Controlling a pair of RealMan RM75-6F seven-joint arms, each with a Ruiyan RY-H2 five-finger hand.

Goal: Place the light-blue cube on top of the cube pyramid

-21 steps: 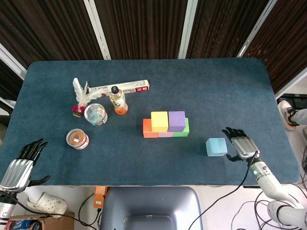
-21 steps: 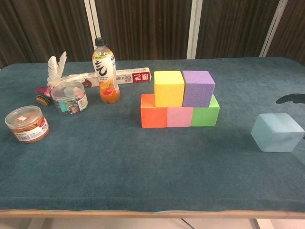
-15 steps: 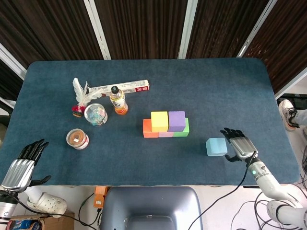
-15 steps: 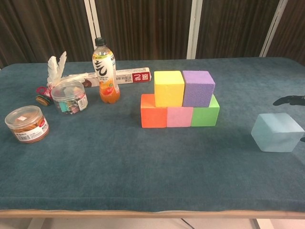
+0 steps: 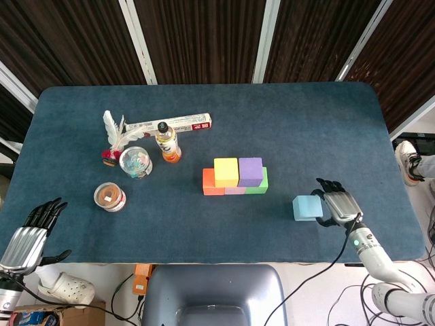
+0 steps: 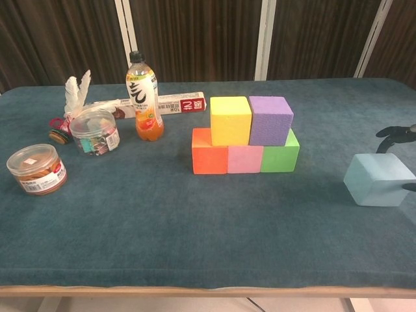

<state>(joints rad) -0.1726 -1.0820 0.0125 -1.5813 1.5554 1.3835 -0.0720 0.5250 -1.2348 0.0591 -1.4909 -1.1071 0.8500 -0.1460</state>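
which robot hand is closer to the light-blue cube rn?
Right. The right robot hand is directly beside the light-blue cube, fingers at its far-side face. The left robot hand hangs off the table's near-left corner, far across from the cube.

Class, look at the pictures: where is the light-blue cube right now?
In the head view, the light-blue cube sits on the table near its front right edge, right of the pyramid and apart from it, with the right robot hand beside it.
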